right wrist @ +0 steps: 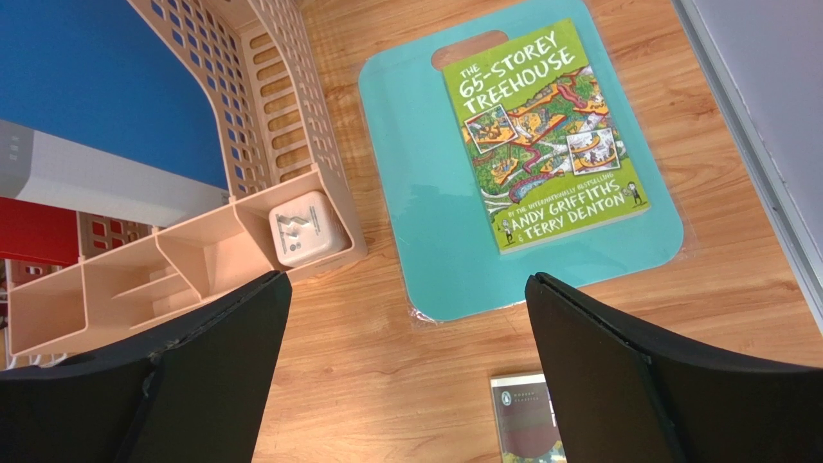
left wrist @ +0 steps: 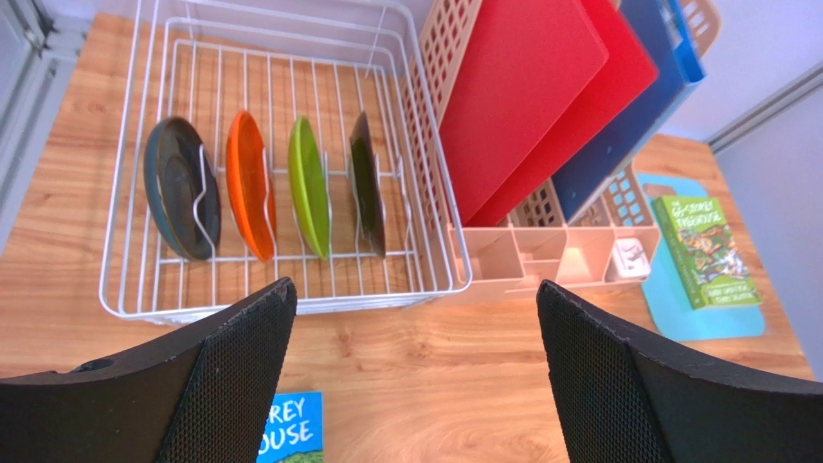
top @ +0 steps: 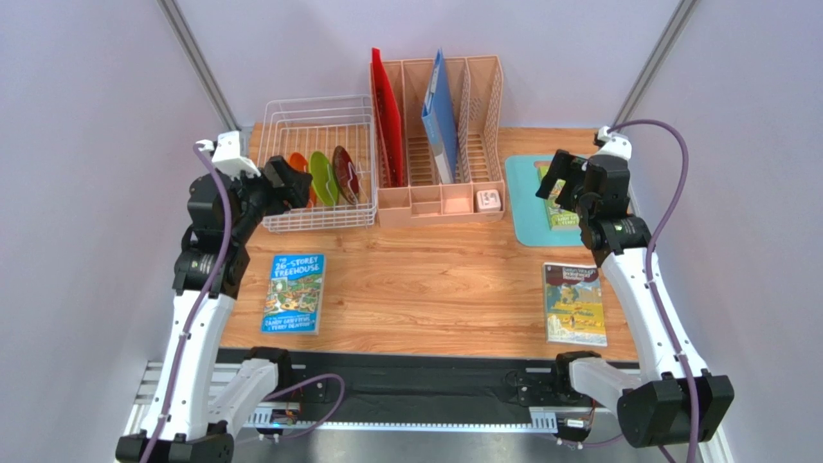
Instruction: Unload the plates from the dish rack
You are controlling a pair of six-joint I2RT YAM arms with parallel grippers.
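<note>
Your wooden table (top: 425, 280) carries a peach file organizer (top: 425, 203) at the back, with a red folder (top: 388, 116) and a blue folder (top: 439, 121) upright between its dividers. A small white box (top: 488, 201) sits in its front right compartment. Just right of the organizer, a green "65-Storey Treehouse" book (right wrist: 544, 135) lies on a teal mat (top: 526, 207). In front of the organizer, a blue "26-Storey Treehouse" book (top: 294, 293) lies off to its left and a yellow-covered book (top: 574, 303) off to its right.

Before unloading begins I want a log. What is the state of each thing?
dish rack: holds four plates
dark grey plate: upright in rack
orange plate: upright in rack
lime green plate: upright in rack
dark red plate: upright in rack
left gripper: open, empty
right gripper: open, empty
green book: flat on teal mat
</note>
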